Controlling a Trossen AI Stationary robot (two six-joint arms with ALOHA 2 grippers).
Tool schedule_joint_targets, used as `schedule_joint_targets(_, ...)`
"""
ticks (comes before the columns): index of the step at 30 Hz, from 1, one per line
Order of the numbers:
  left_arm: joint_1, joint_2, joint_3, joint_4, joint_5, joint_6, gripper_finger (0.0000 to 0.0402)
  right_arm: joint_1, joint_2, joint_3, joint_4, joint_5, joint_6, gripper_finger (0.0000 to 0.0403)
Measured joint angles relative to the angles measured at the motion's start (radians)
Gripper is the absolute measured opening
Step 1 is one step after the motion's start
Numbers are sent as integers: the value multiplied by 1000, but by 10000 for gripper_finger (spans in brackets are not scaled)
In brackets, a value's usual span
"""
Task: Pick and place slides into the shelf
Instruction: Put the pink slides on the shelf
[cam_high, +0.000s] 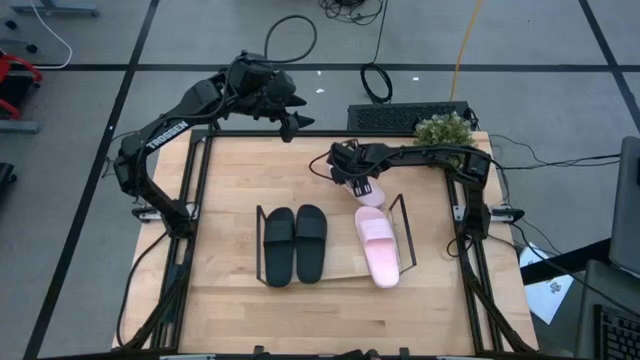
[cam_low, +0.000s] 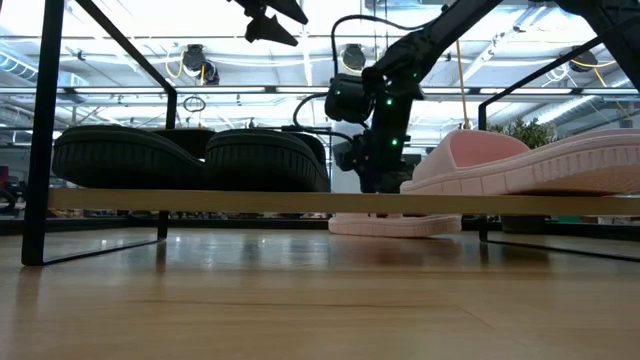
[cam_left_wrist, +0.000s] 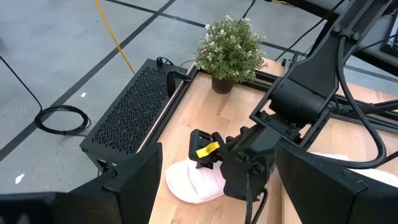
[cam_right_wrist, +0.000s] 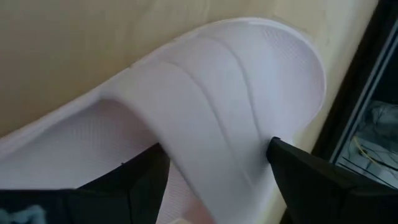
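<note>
The shelf (cam_high: 408, 236) holds both black slides (cam_high: 294, 244) side by side and one pink slide (cam_high: 379, 247) near its right end. The second pink slide (cam_high: 368, 192) lies sole-down on the table just behind the shelf. My right gripper (cam_high: 354, 176) points down over it, open, with one finger on each side of its wide strap (cam_right_wrist: 205, 118). My left gripper (cam_high: 297, 123) hangs open, high over the table's far edge, holding nothing. My right gripper's fingers (cam_right_wrist: 298, 174) stand on either side of the pink slide's strap from above. Whether they touch it, I cannot tell. The slide lies flat on the table (cam_low: 395, 225).
A small potted plant (cam_high: 443, 128) stands at the table's far right corner, and a black perforated box (cam_high: 400, 117) sits beyond the far edge. The shelf's dark wire end frames (cam_low: 40, 130) rise at both its ends. Bare tabletop lies left of the shelf and in front of it.
</note>
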Motion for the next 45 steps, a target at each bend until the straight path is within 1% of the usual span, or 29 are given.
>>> schedule_joint_targets(3, 0, 0, 0, 0, 0, 1, 308, 0, 0, 0, 7, 14, 2, 246)
schedule_joint_targets(6, 0, 0, 0, 0, 0, 18, 308, 0, 0, 0, 7, 16, 6, 215)
schedule_joint_targets(15, 1, 0, 0, 0, -1, 49, 308, 0, -17, 0, 5, 19, 9, 82)
schedule_joint_targets(20, 17, 0, 0, 0, -25, 50, 308, 0, -47, 0, -10, 26, 7, 12)
schedule_joint_targets(23, 36, 0, 0, 0, -27, 48, 308, 5, -72, -1, -25, 51, 6, 9)
schedule_joint_targets(29, 73, 0, 0, 0, -28, 45, 308, 15, -142, -2, -28, 230, -84, 4)
schedule_joint_targets(33, 93, 0, 0, 0, -28, 45, 308, 16, -186, 38, -41, 315, -117, 3)
schedule_joint_targets(36, 102, 0, 0, 0, -28, 43, 308, 24, -211, 125, -94, 341, -84, 2)
schedule_joint_targets(41, 116, 0, 0, -13, -27, 43, 308, 78, -216, 360, -275, 327, 62, 2)
schedule_joint_targets(43, 121, 0, 0, -30, -27, 43, 308, 112, -217, 453, -346, 313, 126, 1)
schedule_joint_targets(45, 127, 0, 0, -46, -27, 42, 308, 150, -218, 533, -409, 272, 212, 1)
